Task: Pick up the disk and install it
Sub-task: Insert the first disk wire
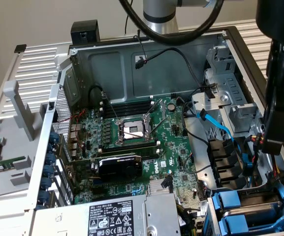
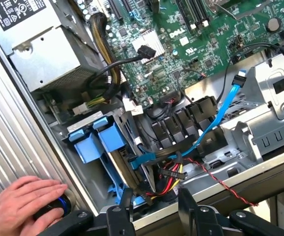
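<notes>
Gripper (image 2: 154, 204) fingers stand spread just above the chassis rim (image 2: 260, 177), with nothing pinched between them; wiring shows through the gap. The disk (image 2: 100, 140), recognised by its blue carrier frame, stands on edge in the drive bay just beside the power supply (image 2: 53, 59). Its metal body cannot be made out, so full seating cannot be confirmed. Hazard 1: a person's hand (image 2: 21, 206) rests just outside the chassis wall, close to one finger. Any sideways travel of the arm, or a wider opening of the jaws, could strike or pinch it. Hazard 2: the red, yellow and black power cable bundle (image 2: 169, 174) lies directly ahead of the fingertips. The blue data cable (image 2: 220, 110) and a red-and-black twisted wire (image 2: 220, 182) cross nearby. A finger passing through this area could hook a loop and pull a connector off the motherboard (image 2: 181, 44). Hazard 3: if the carrier is not latched, contact from a finger could tilt it in the bay and jam it.
</notes>
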